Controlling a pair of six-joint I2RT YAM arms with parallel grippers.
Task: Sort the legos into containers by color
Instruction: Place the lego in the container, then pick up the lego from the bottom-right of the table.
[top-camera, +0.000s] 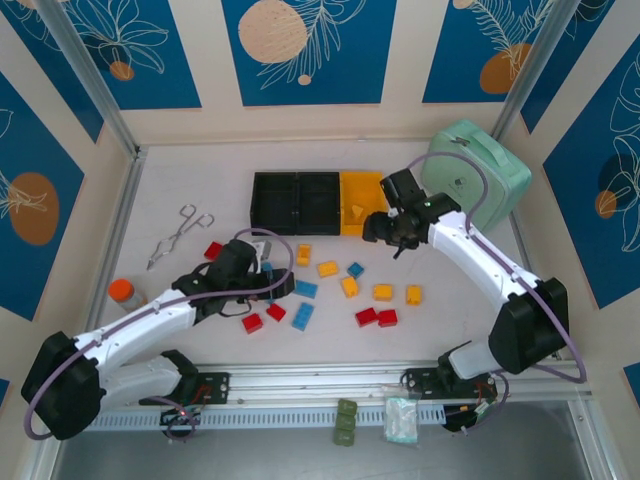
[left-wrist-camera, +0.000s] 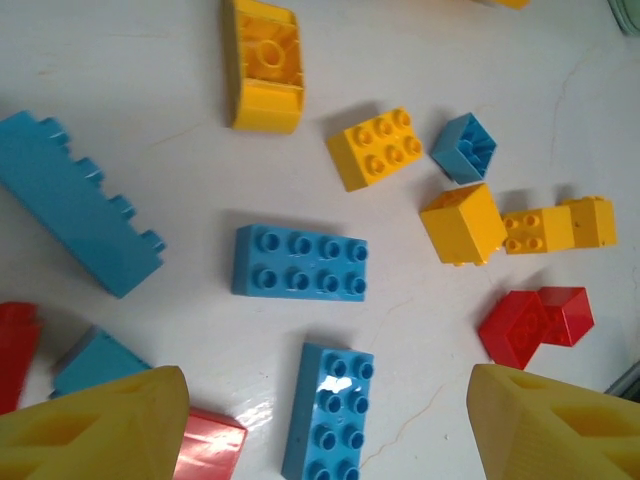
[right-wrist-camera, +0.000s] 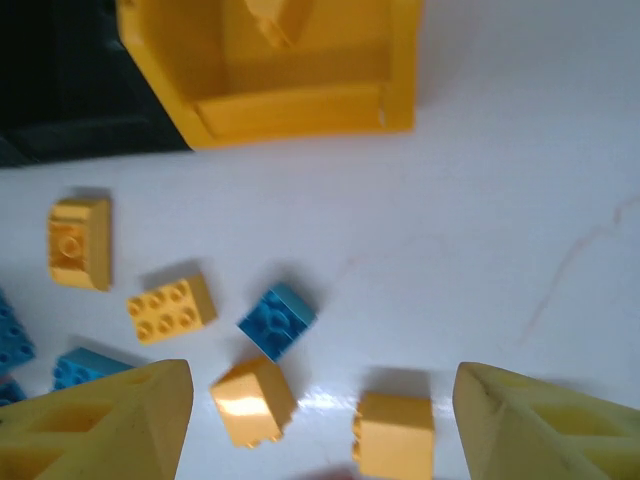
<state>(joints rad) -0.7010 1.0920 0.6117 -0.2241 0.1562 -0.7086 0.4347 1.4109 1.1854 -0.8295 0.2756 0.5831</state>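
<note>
Since both gape empty, the left tool (left-wrist-camera: 325, 388) should squarely straddle the blue brick (left-wrist-camera: 330, 425) across its width, the right tool (right-wrist-camera: 322, 385) a yellow brick (right-wrist-camera: 393, 432).

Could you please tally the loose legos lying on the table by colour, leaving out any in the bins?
Red legos: 6
Blue legos: 5
Yellow legos: 5
Total: 16

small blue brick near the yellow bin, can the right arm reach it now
Probably yes: the right gripper hangs open close to the small blue brick, and nothing lies over it.
</note>
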